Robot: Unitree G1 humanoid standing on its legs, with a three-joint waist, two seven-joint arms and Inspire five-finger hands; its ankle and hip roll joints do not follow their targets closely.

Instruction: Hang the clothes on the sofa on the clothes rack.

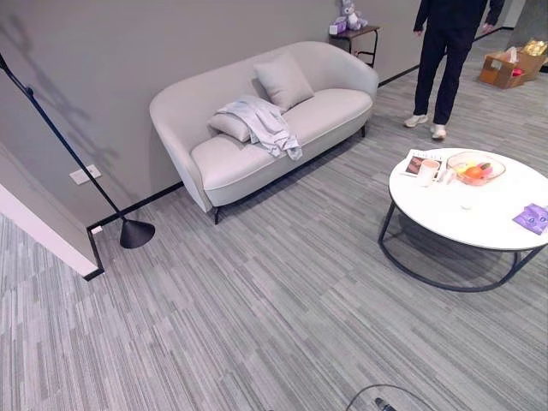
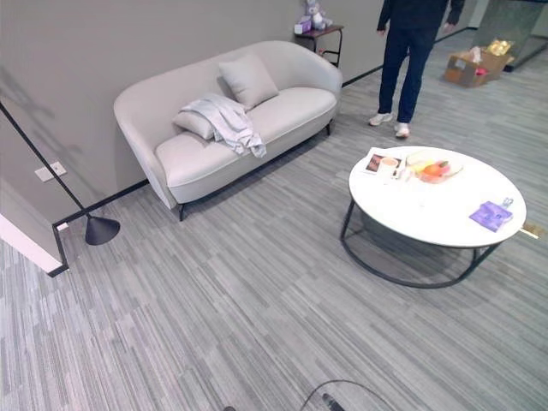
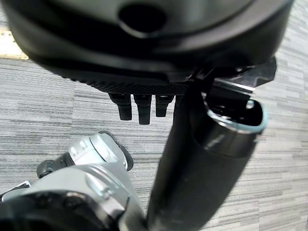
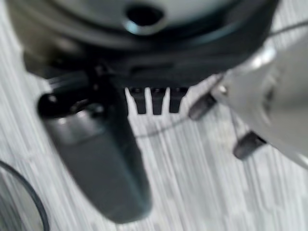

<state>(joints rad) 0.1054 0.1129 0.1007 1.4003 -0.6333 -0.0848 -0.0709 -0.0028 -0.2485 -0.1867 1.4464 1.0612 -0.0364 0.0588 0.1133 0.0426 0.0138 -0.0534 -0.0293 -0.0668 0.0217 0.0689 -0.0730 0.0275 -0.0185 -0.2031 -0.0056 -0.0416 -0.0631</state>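
One grey garment (image 1: 261,122) lies draped over the sofa (image 1: 334,107) seat.

The clothes (image 1: 261,122) lie on the sofa (image 1: 248,163) (against the wall), left of the round table (image 1: 479,223).

One sofa (image 1: 257,128) carries two cushions (image 1: 283,81) and one garment (image 1: 265,124), beside one floor lamp (image 1: 135,232), one round worktop (image 1: 479,223) and one person (image 1: 445,60).
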